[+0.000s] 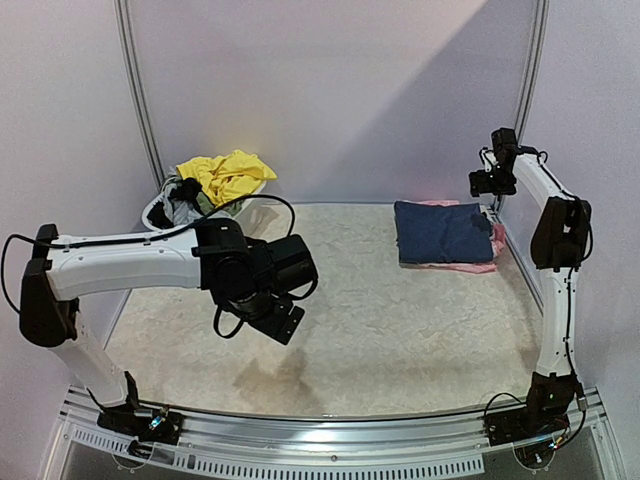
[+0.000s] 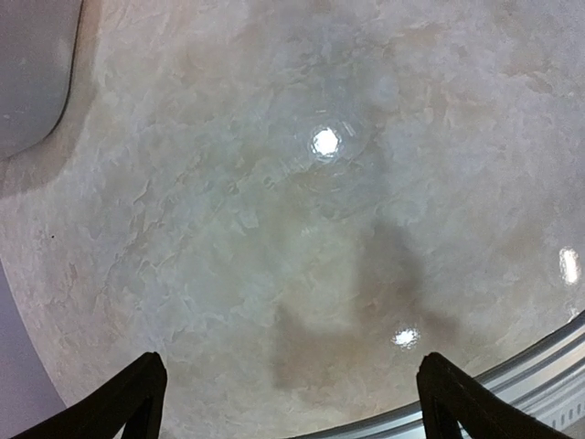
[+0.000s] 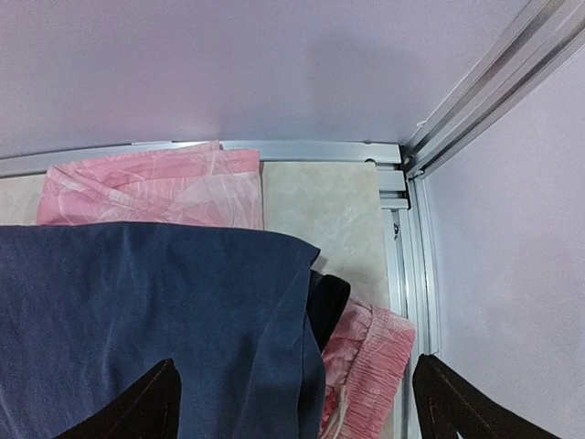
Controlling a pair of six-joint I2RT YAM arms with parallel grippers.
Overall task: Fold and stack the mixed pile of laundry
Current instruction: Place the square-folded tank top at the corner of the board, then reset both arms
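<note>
The unfolded part of the mixed laundry pile sits at the back left, with a yellow piece (image 1: pixel 232 172) on top of grey and dark pieces (image 1: pixel 181 201). At the back right a folded navy piece (image 1: pixel 443 231) (image 3: pixel 155 311) lies on a pink patterned piece (image 1: pixel 470 265) (image 3: pixel 155 187). A black edge (image 3: pixel 331 297) shows between them. My right gripper (image 1: pixel 490 183) (image 3: pixel 292 412) hangs open above the stack's right end, holding nothing. Over the bare front-left table my left gripper (image 1: pixel 283 322) (image 2: pixel 292 407) is open and empty.
A white plastic tub (image 1: pixel 158 212) holds the loose garments by the left wall. Aluminium rails (image 3: pixel 402 274) and lilac walls close in the back right corner next to the stack. The table's front rail (image 2: pixel 512 375) runs in front of the left gripper.
</note>
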